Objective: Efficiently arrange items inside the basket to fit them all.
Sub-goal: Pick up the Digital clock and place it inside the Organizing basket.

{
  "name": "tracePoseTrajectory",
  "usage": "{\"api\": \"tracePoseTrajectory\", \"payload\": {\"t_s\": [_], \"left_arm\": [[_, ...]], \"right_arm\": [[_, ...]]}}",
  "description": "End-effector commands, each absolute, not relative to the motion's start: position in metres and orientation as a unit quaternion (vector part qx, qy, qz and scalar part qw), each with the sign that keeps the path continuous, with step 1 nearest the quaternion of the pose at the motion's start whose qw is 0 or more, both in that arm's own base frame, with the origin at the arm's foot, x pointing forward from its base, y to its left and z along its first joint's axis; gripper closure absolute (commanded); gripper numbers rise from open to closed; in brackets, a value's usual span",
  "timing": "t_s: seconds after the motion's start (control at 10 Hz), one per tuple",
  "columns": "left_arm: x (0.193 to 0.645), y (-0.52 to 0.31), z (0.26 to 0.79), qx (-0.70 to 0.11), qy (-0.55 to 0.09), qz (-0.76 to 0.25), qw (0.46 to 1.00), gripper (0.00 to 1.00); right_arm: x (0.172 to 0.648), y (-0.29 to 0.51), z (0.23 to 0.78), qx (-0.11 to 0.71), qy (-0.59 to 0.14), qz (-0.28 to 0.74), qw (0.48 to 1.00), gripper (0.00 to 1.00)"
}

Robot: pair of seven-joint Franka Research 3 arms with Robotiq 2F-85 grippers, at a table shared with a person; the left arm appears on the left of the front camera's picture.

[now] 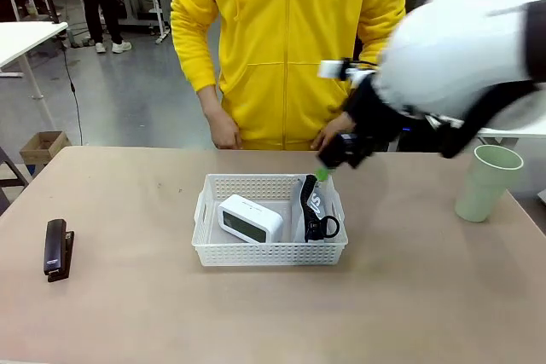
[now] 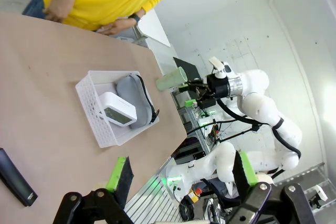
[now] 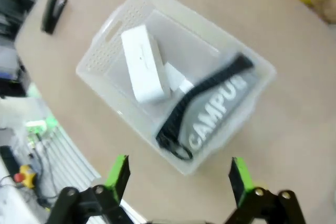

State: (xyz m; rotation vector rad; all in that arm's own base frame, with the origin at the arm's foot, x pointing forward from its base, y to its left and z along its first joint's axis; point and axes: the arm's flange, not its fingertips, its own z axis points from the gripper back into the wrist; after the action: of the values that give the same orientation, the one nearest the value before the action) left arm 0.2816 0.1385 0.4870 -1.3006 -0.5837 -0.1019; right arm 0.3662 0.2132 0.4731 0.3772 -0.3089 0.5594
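The white lattice basket (image 1: 256, 253) sits mid-table. Inside it, a white boxy device (image 1: 249, 219) lies at the left, and the grey "CAMPUS" pouch (image 1: 314, 209) stands on edge against the right wall. My right gripper (image 1: 328, 164) hovers open just above the basket's far right corner, over the pouch. In its own view the right gripper (image 3: 178, 177) looks down on the basket (image 3: 100, 59), device (image 3: 144, 64) and pouch (image 3: 220, 106). The dark stapler (image 1: 57, 249) lies at the table's left. The pale green cup (image 1: 488, 182) stands at the right. My left gripper (image 2: 182, 174) is open and empty, well away from the basket (image 2: 89, 103).
A person in a yellow hoodie stands at the far edge, both hands resting near the table edge behind the basket. The bulky right arm (image 1: 461, 49) reaches over the table's right side, above the cup. Bare tabletop lies between stapler and basket.
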Motion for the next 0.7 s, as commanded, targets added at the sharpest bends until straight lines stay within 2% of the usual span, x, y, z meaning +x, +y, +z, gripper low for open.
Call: {"api": "tracePoseTrajectory", "payload": {"t_s": [0.0, 0.2, 0.5, 0.6], "left_arm": [[0.282, 0.137, 0.487, -0.602, -0.277, -0.054, 0.747, 0.0], [0.282, 0.137, 0.487, -0.602, -0.277, -0.054, 0.747, 0.0], [0.282, 0.137, 0.487, -0.602, -0.277, -0.054, 0.747, 0.0], [0.282, 0.137, 0.487, -0.602, -0.277, -0.054, 0.747, 0.0]], "right_arm": [[0.331, 0.149, 0.468, 0.2, -0.165, 0.175, 0.95, 0.0], [0.302, 0.093, 0.461, 0.26, -0.172, 0.123, 0.942, 0.0], [0.267, 0.041, 0.424, 0.395, -0.209, 0.08, 0.891, 0.0], [0.261, 0.036, 0.408, 0.422, -0.201, 0.063, 0.882, 0.0]]}}
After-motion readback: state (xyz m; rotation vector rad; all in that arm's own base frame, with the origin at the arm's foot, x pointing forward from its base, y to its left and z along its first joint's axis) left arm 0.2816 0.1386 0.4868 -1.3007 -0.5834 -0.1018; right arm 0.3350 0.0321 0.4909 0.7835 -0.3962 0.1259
